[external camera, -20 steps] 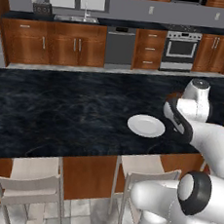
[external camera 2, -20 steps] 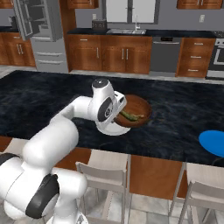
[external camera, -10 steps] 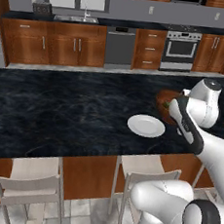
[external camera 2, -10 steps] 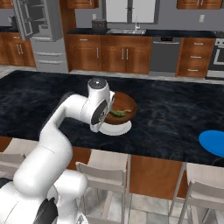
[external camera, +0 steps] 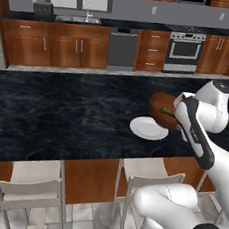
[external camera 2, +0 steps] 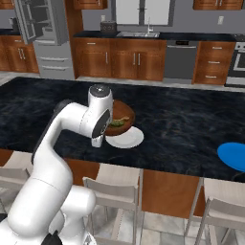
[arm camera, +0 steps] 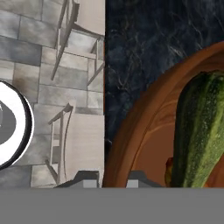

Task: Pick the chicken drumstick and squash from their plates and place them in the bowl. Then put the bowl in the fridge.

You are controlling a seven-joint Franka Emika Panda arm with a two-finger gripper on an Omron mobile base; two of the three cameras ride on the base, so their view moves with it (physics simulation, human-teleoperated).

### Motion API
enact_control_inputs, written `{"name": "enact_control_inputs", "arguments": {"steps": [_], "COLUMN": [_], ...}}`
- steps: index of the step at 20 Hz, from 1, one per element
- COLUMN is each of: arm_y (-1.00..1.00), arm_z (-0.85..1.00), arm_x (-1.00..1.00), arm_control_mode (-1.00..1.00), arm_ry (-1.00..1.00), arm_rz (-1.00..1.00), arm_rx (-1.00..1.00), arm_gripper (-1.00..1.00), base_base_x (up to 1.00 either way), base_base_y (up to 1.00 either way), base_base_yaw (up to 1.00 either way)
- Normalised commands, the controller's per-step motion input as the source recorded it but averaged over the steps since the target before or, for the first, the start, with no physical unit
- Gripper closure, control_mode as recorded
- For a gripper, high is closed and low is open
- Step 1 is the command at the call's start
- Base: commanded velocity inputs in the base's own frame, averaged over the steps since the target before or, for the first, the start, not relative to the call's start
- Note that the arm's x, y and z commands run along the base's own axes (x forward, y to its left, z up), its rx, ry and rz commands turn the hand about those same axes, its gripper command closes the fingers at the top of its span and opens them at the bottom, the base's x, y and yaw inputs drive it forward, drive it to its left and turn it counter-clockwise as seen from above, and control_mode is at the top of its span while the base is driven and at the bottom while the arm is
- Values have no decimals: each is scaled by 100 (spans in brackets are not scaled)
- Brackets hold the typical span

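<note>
Left base view: a kitchen with wooden cabinets along the back wall and a dark marbled desk (external camera: 66, 116) in front; the reddish-brown bowl (external camera: 162, 105) is held up in the pincer, over the far edge of the white plate (external camera: 148, 128), with the green squash (external camera: 166, 112) lying inside it. Right base view: the grey fridge (external camera 2: 40, 36) stands open at the far left, well apart from the bowl, and the blue plate (external camera 2: 233, 155) lies near the right edge. Hand view: the pincer (arm camera: 112, 180) straddles the bowl's rim, one tip inside and one outside; the tips press the rim. Handling judgement: the bowl is rigid and smooth, moderately loaded; grip the rim wall and keep it level, as the squash and the brown-orange chicken drumstick (arm camera: 168, 171) beneath it may roll. No brand, label or legible writing is visible.
</note>
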Motion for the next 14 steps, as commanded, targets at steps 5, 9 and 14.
{"name": "enact_control_inputs", "arguments": {"steps": [5,9,14], "arm_y": [17,6,0], "arm_z": [4,0,0], "arm_x": [-3,0,0], "arm_control_mode": [-100,-100,-100], "arm_ry": [0,0,1], "arm_rz": [6,0,0], "arm_rx": [-14,-19,-11], "arm_gripper": [100,100,100], "base_base_x": [0,0,0], "base_base_y": [0,0,0], "base_base_yaw": [0,0,0]}}
